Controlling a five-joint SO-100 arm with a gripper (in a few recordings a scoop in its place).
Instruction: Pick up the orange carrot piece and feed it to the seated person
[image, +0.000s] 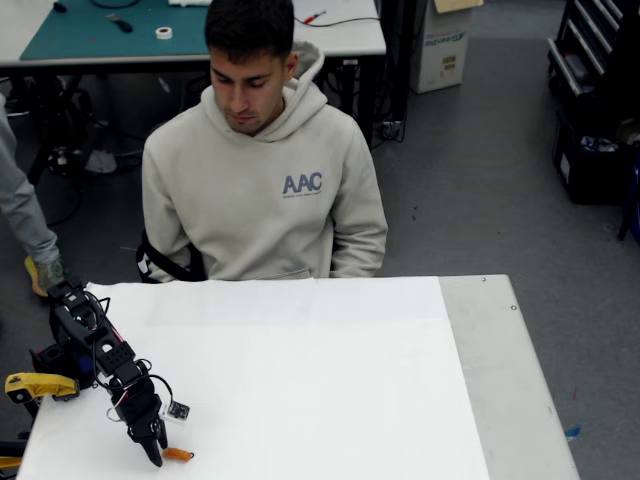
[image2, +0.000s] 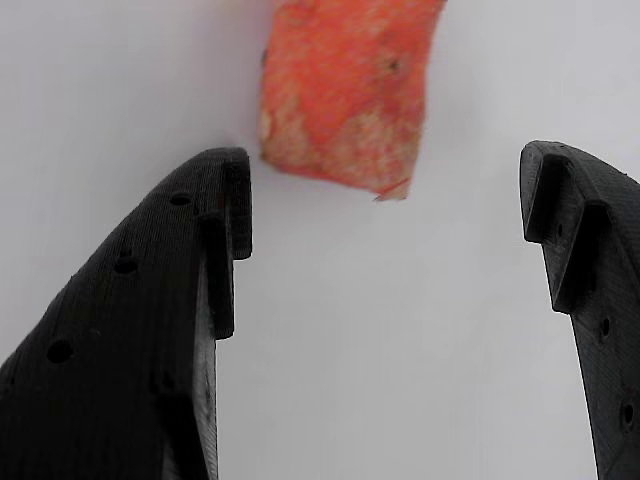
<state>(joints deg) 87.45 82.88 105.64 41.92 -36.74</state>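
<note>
The orange carrot piece (image: 178, 454) lies on the white table (image: 330, 380) near its front left corner. My black gripper (image: 158, 450) is lowered just left of it, fingertips at the table surface. In the wrist view the carrot piece (image2: 345, 90) fills the top centre, just beyond the two black fingers (image2: 200, 260), which stand wide apart with nothing between them. My gripper (image2: 385, 190) is open. The seated person (image: 262, 170), in a beige hoodie with blue lettering, sits behind the table's far edge, head bowed toward the table.
A yellow clamp handle (image: 35, 385) sticks out at the table's left edge by the arm's base. Another person's grey sleeve and hand (image: 25, 220) reach in at the far left. A desk with a green mat (image: 110, 30) stands behind.
</note>
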